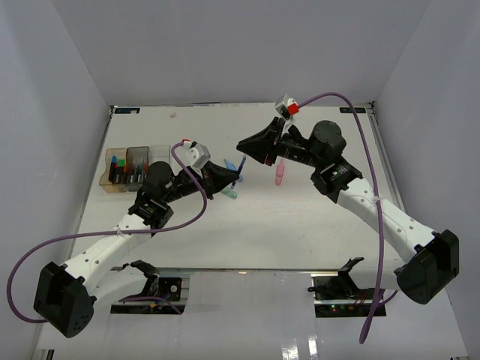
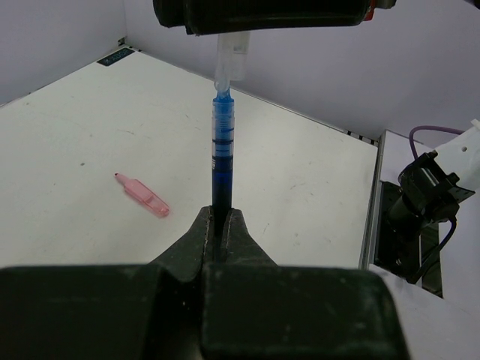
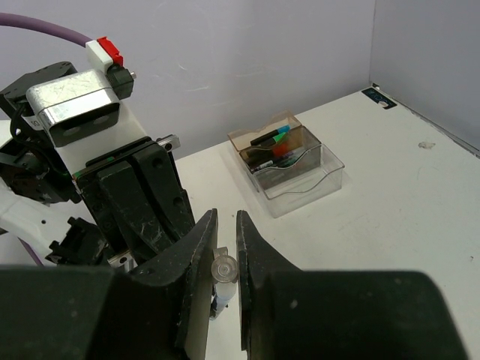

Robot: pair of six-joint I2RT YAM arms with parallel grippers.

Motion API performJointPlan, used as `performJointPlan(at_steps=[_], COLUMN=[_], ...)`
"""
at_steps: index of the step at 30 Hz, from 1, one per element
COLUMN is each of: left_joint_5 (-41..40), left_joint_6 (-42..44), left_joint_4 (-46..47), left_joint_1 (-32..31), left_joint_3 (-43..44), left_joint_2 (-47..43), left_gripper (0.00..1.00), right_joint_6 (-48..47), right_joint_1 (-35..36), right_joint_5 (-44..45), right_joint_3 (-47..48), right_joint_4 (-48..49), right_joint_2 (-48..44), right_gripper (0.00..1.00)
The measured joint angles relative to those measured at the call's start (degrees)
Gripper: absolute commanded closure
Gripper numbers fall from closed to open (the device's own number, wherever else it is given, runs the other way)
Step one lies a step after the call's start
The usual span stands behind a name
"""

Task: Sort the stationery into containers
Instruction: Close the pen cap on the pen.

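Observation:
A blue pen (image 2: 223,150) stands straight up out of my left gripper (image 2: 220,217), which is shut on its dark lower end. The pen's clear cap (image 3: 223,268) sits between the fingers of my right gripper (image 3: 226,217), which is shut on it from the side. In the top view the two grippers meet over the table's middle, left gripper (image 1: 231,174) below right gripper (image 1: 241,144), with the pen (image 1: 238,166) between them. A pink tapered piece (image 1: 278,175) and a teal one (image 1: 231,193) lie on the table. The containers (image 1: 127,166) stand at the left and hold several highlighters.
The same pink piece (image 2: 142,196) lies to the left of the pen in the left wrist view. The row of containers (image 3: 289,161) shows beyond my right fingers, its clear box nearest. White walls close in the table on three sides. Purple cables loop off both arms.

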Motion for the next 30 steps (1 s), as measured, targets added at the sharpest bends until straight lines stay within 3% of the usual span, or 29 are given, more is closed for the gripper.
performJointPlan(at_steps=[30], left_joint_5=[1.09], left_joint_6=[-0.09], left_joint_4=[1.99], left_joint_1=[0.0], left_joint_3=[-1.09], left_joint_2=[-0.17], left_gripper=[1.0], right_joint_6=[1.97], right_joint_1=[0.15], right_joint_5=[-1.81], right_joint_3=[-1.57], right_joint_4=[0.83], right_joint_2=[0.24], right_gripper=[0.92])
